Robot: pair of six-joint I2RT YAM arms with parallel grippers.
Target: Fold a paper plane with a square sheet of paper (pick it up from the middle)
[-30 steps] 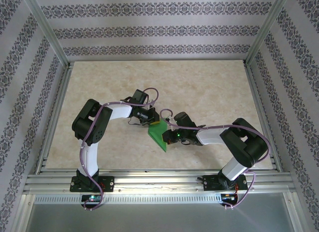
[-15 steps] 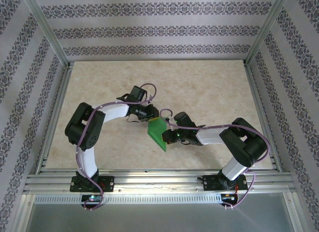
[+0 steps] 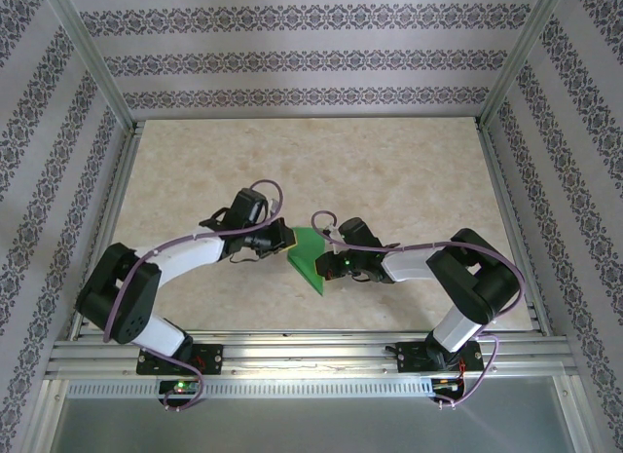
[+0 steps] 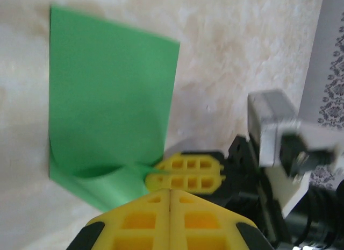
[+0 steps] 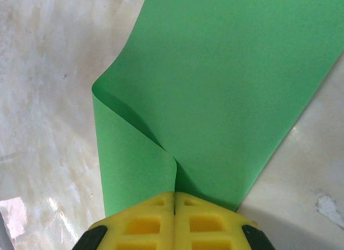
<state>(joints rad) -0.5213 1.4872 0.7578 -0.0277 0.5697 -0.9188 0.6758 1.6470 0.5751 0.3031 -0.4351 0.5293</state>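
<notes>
The square sheet of paper is bright green and lies bent in the middle of the table. My right gripper is shut on a raised pinch of the sheet, which curls up into its yellow fingers. From the left wrist view, the paper lies ahead with a rolled loop at its near edge. My left gripper is shut just to the left of the right gripper, and I see no paper between its fingers. Seen from above, the left gripper sits at the sheet's upper left edge and the right gripper at its right side.
The beige marbled tabletop is bordered by aluminium rails at the near edge and patterned walls on the other sides. Open tabletop lies behind and to both sides of the paper.
My left arm has dropped its elbow down and to the left, drawing its gripper slightly left. Its jaws parted briefly and are together again. The right arm and the paper stayed put.
</notes>
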